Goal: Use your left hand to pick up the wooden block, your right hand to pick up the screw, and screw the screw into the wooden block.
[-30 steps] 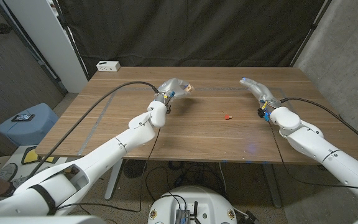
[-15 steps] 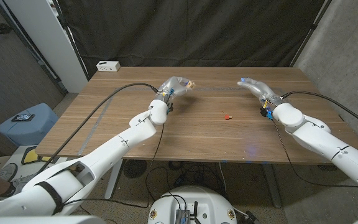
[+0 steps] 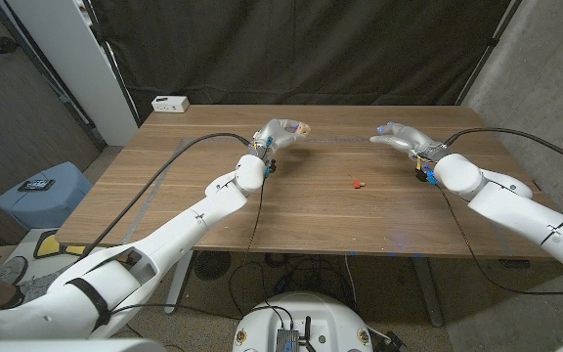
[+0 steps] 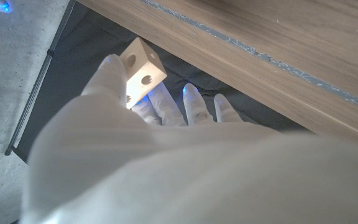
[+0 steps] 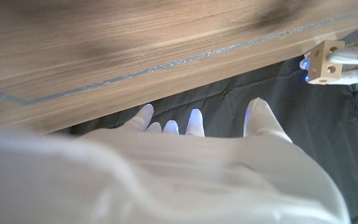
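Observation:
My left hand point(image 3: 280, 131) is raised above the table's far middle and pinches a small pale wooden block point(image 3: 301, 127) at its fingertips. In the left wrist view the wooden block point(image 4: 141, 71) shows round holes in its faces, held between thumb and fingers. The same block point(image 5: 325, 61) appears in the right wrist view with the left hand's fingers point(image 5: 355, 56) on it. A small red screw point(image 3: 358, 182) lies on the table between the arms. My right hand point(image 3: 401, 137) hovers above the table, behind and to the right of the screw, fingers spread and holding nothing.
A white power strip point(image 3: 170, 103) lies at the wooden table's point(image 3: 213, 156) far left corner. A black curtain hangs behind the table. Black cables run along both arms. A blue stool point(image 3: 42, 192) stands on the floor to the left.
The left hand has lifted the block a little higher and farther back. The right hand has turned toward the left; its arm moved right. The screw has stayed in place.

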Controlling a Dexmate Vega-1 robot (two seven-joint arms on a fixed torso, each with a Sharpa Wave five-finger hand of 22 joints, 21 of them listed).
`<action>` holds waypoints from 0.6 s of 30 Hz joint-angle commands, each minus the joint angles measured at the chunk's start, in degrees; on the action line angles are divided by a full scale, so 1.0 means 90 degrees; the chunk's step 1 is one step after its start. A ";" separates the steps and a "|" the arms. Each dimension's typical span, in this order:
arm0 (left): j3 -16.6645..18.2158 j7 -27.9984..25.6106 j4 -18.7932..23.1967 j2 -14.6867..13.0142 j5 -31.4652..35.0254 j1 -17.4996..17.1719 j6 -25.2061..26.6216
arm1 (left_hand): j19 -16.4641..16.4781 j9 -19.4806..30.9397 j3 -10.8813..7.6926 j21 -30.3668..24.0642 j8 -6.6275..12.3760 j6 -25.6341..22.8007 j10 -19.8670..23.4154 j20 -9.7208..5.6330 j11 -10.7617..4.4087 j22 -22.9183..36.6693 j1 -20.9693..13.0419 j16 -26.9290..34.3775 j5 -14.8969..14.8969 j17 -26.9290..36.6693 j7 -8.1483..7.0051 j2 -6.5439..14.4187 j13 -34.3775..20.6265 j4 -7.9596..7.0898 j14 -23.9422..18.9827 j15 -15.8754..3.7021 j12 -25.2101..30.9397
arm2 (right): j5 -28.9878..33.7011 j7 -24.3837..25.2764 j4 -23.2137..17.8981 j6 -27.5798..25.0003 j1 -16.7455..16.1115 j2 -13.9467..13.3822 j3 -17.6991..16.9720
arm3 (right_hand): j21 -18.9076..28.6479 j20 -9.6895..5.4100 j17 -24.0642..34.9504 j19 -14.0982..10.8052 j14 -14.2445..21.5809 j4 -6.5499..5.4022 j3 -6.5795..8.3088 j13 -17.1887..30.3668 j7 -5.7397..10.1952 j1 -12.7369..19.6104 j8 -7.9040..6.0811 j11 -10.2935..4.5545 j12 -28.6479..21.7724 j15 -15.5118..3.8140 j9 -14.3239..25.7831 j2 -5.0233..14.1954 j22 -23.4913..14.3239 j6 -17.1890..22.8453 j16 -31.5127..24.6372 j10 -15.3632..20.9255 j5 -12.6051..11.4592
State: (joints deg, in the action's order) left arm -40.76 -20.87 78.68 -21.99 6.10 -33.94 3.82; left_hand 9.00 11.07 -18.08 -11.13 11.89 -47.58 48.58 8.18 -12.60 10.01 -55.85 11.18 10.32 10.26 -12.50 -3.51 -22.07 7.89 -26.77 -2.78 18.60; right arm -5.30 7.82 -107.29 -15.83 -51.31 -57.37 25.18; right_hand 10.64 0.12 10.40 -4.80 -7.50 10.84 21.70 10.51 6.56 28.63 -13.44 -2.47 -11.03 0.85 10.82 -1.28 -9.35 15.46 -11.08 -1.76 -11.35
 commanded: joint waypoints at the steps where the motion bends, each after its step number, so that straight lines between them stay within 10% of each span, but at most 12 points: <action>1: 0.0044 0.0222 -0.0467 0.0131 -0.0483 0.0160 -0.0503 | -0.0019 0.0020 0.0036 0.0021 -0.0014 0.0068 -0.0037 0.0004 -0.0005 0.0021 0.0002 -0.0026 -0.0021 0.0026 0.0004 0.0052 -0.0014 -0.0021 0.0063 -0.0352 -0.0050 | 0.0889 -0.0505 -0.0655 -0.1046 0.0251 -0.0426 0.0294 | -0.0015 0.0066 0.0018 -0.0008 -0.0041 -0.0003 0.0054 0.0033 0.0031 0.0131 -0.0031 -0.0030 0.0017 0.0040 0.0024 -0.0025 -0.0017 0.0077 0.0009 -0.0045 0.0018; 18: 0.0163 0.0579 -0.1062 0.0317 -0.1109 0.0254 -0.1187 | -0.0120 0.0024 0.0063 0.0029 -0.0064 0.0254 -0.0229 0.0011 -0.0008 0.0025 0.0047 -0.0038 0.0001 0.0033 0.0004 0.0131 -0.0031 -0.0042 0.0216 -0.0368 -0.0178 | 0.1744 -0.1112 -0.1022 -0.1289 0.0444 -0.0734 0.0578 | -0.0034 0.0226 0.0023 0.0113 -0.0152 -0.0015 0.0170 0.0036 0.0355 0.0624 -0.0008 -0.0184 0.0067 0.0059 0.0049 -0.0240 -0.0023 0.0087 0.0025 -0.0332 0.0049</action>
State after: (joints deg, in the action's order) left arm -39.86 -17.52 72.21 -20.06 -0.56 -32.30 -3.61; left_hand 8.39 11.06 -17.67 -11.13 11.43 -45.64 46.84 8.18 -12.91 10.00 -55.32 10.79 10.32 10.26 -12.60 -2.98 -22.24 7.49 -24.83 -2.67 17.15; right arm 5.00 1.06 -114.04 -25.64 -48.17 -61.86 28.79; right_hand 10.36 1.66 10.54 -3.68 -8.43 10.75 22.72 10.51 9.05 33.37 -13.44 -3.90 -10.57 1.33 11.08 -3.31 -9.44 16.07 -11.08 -4.23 -11.01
